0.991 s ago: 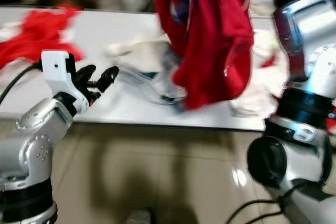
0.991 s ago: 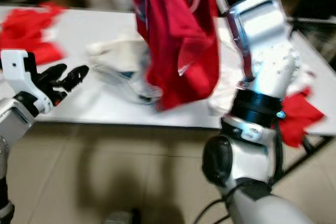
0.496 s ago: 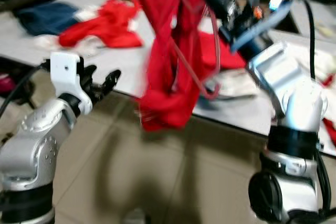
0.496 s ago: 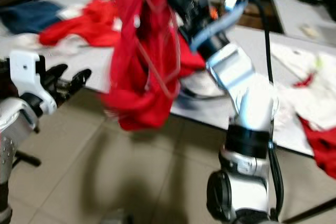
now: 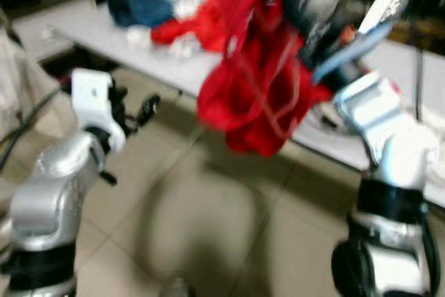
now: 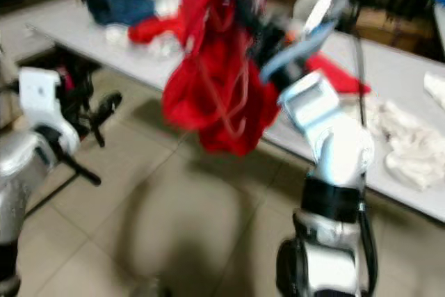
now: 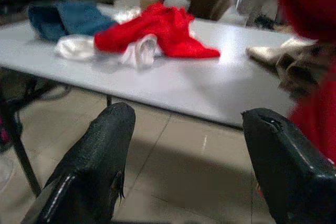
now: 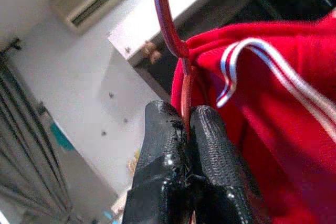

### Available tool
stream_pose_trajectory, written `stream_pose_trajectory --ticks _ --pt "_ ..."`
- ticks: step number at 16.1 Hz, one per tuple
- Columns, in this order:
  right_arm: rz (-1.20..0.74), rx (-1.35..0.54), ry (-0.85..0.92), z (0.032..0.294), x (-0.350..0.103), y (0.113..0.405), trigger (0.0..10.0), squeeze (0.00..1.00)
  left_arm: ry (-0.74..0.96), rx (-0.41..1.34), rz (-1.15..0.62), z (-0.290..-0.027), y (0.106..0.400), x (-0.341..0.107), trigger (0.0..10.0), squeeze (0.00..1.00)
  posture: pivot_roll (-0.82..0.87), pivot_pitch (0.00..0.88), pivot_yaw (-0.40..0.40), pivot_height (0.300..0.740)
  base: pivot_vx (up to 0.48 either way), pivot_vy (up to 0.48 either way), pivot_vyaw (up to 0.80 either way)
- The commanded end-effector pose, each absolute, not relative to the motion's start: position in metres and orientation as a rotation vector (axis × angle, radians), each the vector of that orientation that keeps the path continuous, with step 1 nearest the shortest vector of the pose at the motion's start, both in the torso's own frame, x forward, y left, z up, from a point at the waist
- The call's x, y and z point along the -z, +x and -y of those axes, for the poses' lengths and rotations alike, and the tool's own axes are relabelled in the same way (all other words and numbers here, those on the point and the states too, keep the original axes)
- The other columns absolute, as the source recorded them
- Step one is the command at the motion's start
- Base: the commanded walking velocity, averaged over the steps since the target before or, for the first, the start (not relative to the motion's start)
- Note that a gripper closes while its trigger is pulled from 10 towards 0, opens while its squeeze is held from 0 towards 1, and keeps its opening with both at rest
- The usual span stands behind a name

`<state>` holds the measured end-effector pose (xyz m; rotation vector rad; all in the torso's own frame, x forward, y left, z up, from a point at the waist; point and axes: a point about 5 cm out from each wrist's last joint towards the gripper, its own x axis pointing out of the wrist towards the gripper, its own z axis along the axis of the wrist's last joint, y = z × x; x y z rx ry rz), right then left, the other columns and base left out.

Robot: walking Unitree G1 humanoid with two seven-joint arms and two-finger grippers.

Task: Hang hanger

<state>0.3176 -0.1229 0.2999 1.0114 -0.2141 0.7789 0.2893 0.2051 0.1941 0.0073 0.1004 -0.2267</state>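
- Two claws in play: right claw (image 8: 184, 145) pinching the thin red wire of the hanger (image 8: 170, 30), black fingers pressed tight together on it, just below the curve of the hook.
- Carrying the hanger high out front, above the tiled floor (image 5: 208, 241) and just off the near edge of the table (image 7: 173, 85).
- Dangling from the hanger, a red garment (image 5: 261, 99) with white stripes, bunched and hanging loose below and beside the right claw.
- Left claw (image 7: 184, 156) reaching forward at the robot's left, fingers spread wide, holding nothing, well apart from the garment.
- Lying on the table behind: a heap of red cloth (image 7: 157, 30), a blue garment (image 7: 65, 19), some white pieces.
- Judging the step: transporting the hanger toward wherever it is to be hung; no rail identifiable in these blurred head views.
- Doing it well, by this reading: keeping that pinch firm near the hook so the wire cannot twist, and holding the hook end uppermost and free of cloth.
- Worth watching: the garment's weight swinging, possibly sliding off one shoulder of the hanger.
- Also wise: steadying before approaching any rail, then bringing the hook over from above rather than pushing sideways.
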Motion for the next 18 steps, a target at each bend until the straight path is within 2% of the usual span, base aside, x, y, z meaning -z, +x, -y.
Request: stream_pose_trajectory --ticks 1,4,8,13,18 --pt "0.382 -0.897 1.004 0.127 -0.344 0.305 10.0 0.00 0.019 0.234 -0.090 -0.202 0.290 -0.197 10.0 0.00 -0.03 0.000 -0.015 0.740 0.000 0.000 0.77" --pt "0.482 -0.926 0.949 0.143 -0.368 0.299 10.0 0.00 0.024 0.228 -0.080 -0.201 0.291 -0.198 10.0 0.00 -0.02 0.000 -0.026 0.740 0.000 0.000 0.77" --pt "0.470 -0.899 0.905 0.149 -0.362 0.302 10.0 0.00 0.059 0.234 -0.077 -0.199 0.291 -0.197 10.0 0.00 -0.02 0.000 -0.029 0.740 0.000 0.000 0.77" --pt "0.241 -0.607 0.691 0.148 -0.282 0.323 10.0 0.00 0.181 0.289 -0.099 -0.196 0.287 -0.194 10.0 0.00 -0.02 0.000 -0.033 0.740 0.000 0.000 0.77" --pt "0.173 -0.508 0.552 0.142 -0.229 0.316 10.0 0.00 0.206 0.286 -0.109 -0.196 0.288 -0.190 10.0 0.00 -0.02 0.000 -0.026 0.740 0.000 0.000 0.77"
